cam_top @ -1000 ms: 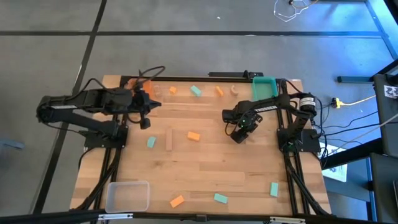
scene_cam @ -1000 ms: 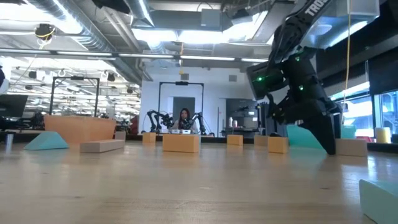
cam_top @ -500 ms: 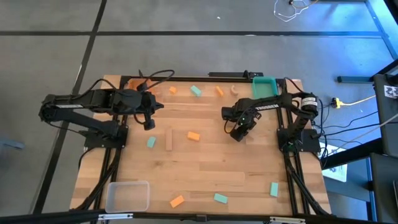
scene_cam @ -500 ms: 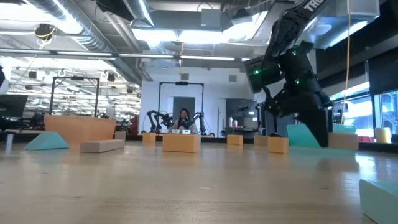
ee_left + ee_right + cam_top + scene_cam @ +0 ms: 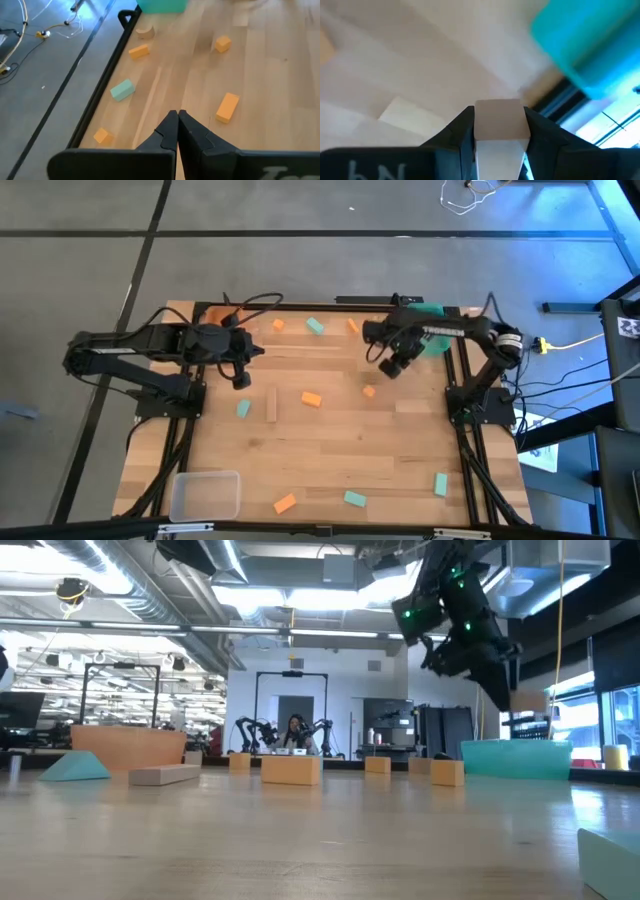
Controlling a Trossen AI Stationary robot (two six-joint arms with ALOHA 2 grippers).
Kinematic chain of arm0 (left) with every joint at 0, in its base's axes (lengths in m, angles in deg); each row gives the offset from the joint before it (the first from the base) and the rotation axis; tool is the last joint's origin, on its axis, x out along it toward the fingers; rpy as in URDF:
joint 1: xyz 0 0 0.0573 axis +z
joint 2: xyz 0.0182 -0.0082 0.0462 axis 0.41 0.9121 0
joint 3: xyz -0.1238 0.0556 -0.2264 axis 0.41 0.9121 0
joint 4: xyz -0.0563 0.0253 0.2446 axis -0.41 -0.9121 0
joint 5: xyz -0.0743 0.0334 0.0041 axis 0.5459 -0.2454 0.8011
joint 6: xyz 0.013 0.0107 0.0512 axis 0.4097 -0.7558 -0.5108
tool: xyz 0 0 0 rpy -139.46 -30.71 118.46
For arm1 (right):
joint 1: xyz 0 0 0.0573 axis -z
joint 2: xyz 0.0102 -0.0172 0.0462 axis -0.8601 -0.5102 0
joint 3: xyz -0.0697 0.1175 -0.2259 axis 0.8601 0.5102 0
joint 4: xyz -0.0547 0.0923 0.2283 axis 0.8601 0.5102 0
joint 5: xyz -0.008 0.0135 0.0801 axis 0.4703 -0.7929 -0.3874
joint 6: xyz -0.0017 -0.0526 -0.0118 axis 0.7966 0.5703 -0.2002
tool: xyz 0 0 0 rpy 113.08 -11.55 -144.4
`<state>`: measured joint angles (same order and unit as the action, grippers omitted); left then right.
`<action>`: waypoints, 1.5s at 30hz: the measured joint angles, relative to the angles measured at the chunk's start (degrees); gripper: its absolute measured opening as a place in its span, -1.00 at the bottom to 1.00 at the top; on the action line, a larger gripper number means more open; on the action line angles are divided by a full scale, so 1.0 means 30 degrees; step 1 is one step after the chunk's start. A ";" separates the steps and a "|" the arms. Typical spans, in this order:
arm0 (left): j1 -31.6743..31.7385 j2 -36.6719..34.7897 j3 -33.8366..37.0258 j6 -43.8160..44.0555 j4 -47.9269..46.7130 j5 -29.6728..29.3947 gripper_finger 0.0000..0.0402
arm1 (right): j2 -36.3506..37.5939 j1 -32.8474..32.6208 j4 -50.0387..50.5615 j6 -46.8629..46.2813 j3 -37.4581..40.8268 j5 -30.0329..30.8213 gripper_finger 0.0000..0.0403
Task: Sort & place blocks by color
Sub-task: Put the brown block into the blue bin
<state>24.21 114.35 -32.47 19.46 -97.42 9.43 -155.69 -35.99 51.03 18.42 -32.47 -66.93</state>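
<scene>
A: While a pale wood block (image 5: 501,117) is being carried in the right gripper (image 5: 500,131), clamped between the two fingers and lifted clear of the table (image 5: 330,470), what is being asked of this step?

B: A steady carry is being called for, and the right bin is being looked for. The block is being held near the teal bin (image 5: 432,340) at the table's far right corner, its colour is natural wood, and a drop there is being lined up. The teal bin, lying at the far right corner, is probably being meant for it.

A: And the left gripper (image 5: 177,121)?

B: It is being kept pressed shut, empty, hovering over the far left part of the table. Orange blocks (image 5: 227,106) and a mint-teal block (image 5: 122,90) are being left scattered ahead of it.

A: What is being advised?

B: The grip is being kept firm and the block kept high above the loose blocks until the bin is squarely below.
</scene>
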 joint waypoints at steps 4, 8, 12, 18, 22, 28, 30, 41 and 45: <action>0.0085 0.0326 0.0000 -0.1412 0.0070 0.0002 -1.00 | 0.0762 0.1821 0.0175 0.0078 -0.0585 0.0629 -0.35; 0.0666 0.0881 0.0000 -0.1257 0.0326 0.0009 -1.00 | 0.1074 0.3694 -0.0092 0.0908 -0.0695 0.0978 -0.35; 0.1216 0.1191 -0.0004 -0.1260 0.0359 0.0479 -1.00 | 0.1089 0.5558 -0.1064 0.1589 -0.0445 0.1469 -0.35; 0.1644 0.1518 0.0017 -0.1267 0.0520 0.1165 -1.00 | 0.1052 0.8039 -0.4015 0.2328 0.0543 0.1454 -0.35; 0.1800 0.1450 0.0000 -0.1267 0.0617 0.1158 -1.00 | 0.1052 0.9495 -0.5678 0.2579 0.1509 0.0563 -0.35; 0.1800 0.1450 0.0000 -0.1274 0.0602 0.1158 -1.00 | 0.1052 1.0608 -0.7643 0.2934 0.3039 -0.0106 -0.35; 0.1800 0.1450 0.0000 -0.1272 0.0602 0.1151 -1.00 | 0.1052 1.0815 -0.8275 0.2987 0.3482 -0.0604 -0.35; 0.1800 0.1450 0.0000 -0.1276 0.0602 0.0991 -1.00 | 0.1052 1.1113 -0.9262 0.2987 0.4790 -0.1584 -0.13; 0.1800 0.1450 0.0000 -0.1282 0.0595 0.0991 -1.00 | 0.1052 1.1101 -0.9443 0.2987 0.4783 -0.1576 -0.11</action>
<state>29.61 118.70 -32.47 15.62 -95.64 12.40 -152.54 -2.68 22.70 27.39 -18.12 -71.65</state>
